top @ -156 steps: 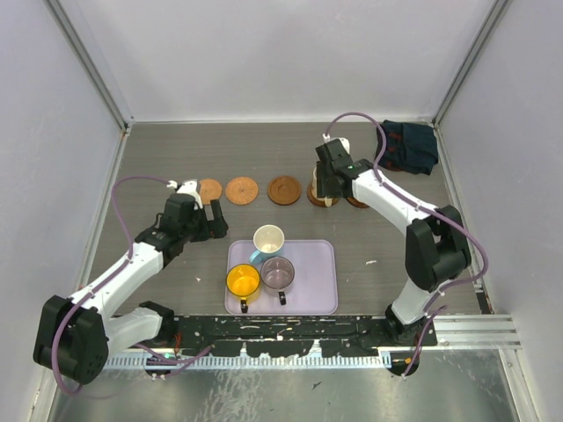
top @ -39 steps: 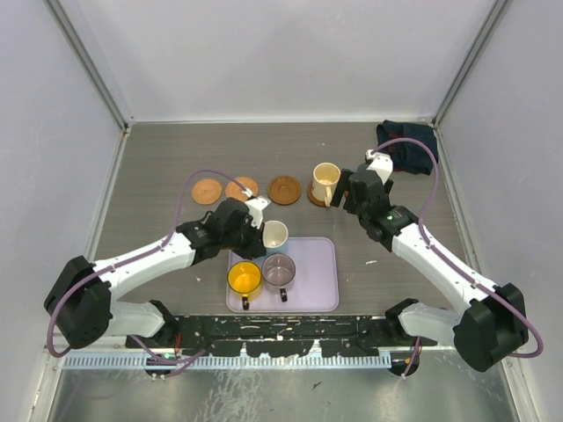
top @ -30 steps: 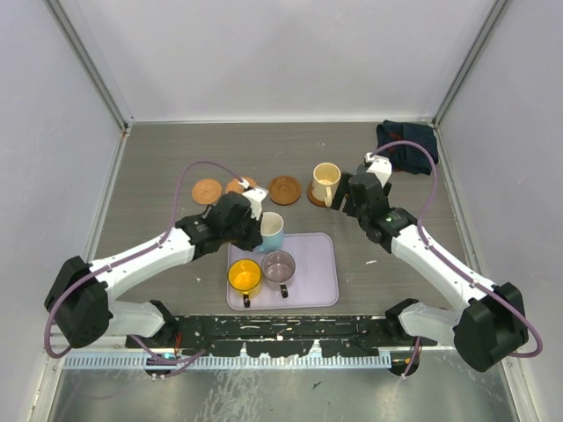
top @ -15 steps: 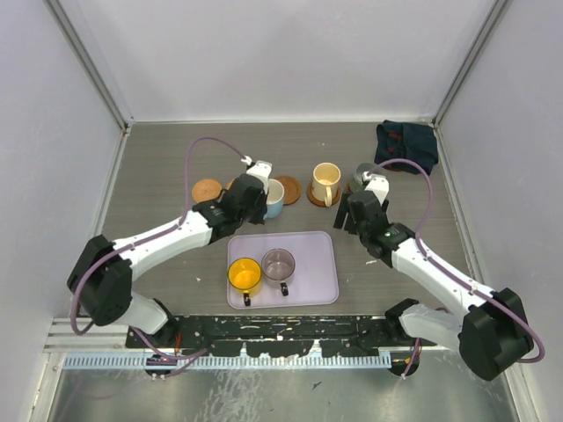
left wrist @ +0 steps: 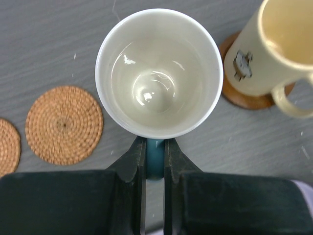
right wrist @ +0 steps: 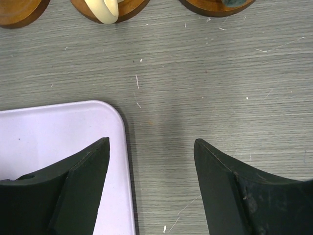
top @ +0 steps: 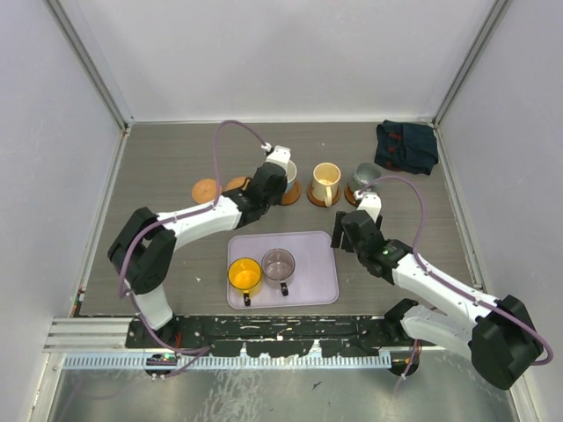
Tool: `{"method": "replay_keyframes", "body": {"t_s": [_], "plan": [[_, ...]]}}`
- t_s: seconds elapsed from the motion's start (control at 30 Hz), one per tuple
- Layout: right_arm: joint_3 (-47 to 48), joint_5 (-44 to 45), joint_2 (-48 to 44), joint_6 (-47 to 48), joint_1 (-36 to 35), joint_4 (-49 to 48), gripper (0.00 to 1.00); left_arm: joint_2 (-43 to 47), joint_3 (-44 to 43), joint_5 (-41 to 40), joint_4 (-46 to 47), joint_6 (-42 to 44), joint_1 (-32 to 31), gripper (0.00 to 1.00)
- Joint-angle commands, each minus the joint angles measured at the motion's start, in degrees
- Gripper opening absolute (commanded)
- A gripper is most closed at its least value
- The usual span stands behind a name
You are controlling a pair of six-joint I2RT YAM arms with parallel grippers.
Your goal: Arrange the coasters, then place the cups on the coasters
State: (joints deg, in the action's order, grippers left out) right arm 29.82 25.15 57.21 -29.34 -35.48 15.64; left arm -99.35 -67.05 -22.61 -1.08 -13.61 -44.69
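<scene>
Half a second ago the left tool (left wrist: 155,152) carried the white cup (left wrist: 159,73) just above the tray's upper left corner. Now it is further up, over the third coaster (top: 291,194) of the row across the middle of the top view. Its fingers (left wrist: 138,164) are clamped on the cup's blue handle. The cup hides that coaster in the wrist view, so whether it is set down cannot be told.

Five seconds ago three cups sat on the tray (top: 308,264); now only the orange cup (top: 243,277) and the purple cup (top: 279,263) are there.

The right tool (right wrist: 151,142) stood beside the cream cup (top: 325,184) a second ago. It has pulled back toward the bottom of the frame and now hangs at the tray's upper right corner, jaws wide apart with nothing between them. That leaves the grey cup (top: 362,178) in plain sight on the rightmost coaster (right wrist: 217,6), with the cream cup on its own coaster (left wrist: 244,97) just to the left.

Two woven coasters (left wrist: 63,125) lie bare on the table (top: 167,158) at the row's left end. The cloth (top: 406,145) lies at upper right.

A small grey mark (left wrist: 242,63) on the cream cup's side is too small to read.
</scene>
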Motion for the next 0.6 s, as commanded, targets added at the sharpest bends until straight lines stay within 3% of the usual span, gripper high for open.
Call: {"method": "replay_keyframes", "body": {"t_s": [0.0, 0.57], "plan": [[0.5, 2.8, -1.4, -1.3, -0.5, -2.0, 0.74, -1.5, -7.3, -3.8, 11.2, 1.7, -0.3, 0.00], [2.3, 2.6, 1.5, -1.0, -0.5, -2.2, 0.74, -3.7, -8.6, -5.9, 9.0, -3.9, -0.3, 0.00]]}}
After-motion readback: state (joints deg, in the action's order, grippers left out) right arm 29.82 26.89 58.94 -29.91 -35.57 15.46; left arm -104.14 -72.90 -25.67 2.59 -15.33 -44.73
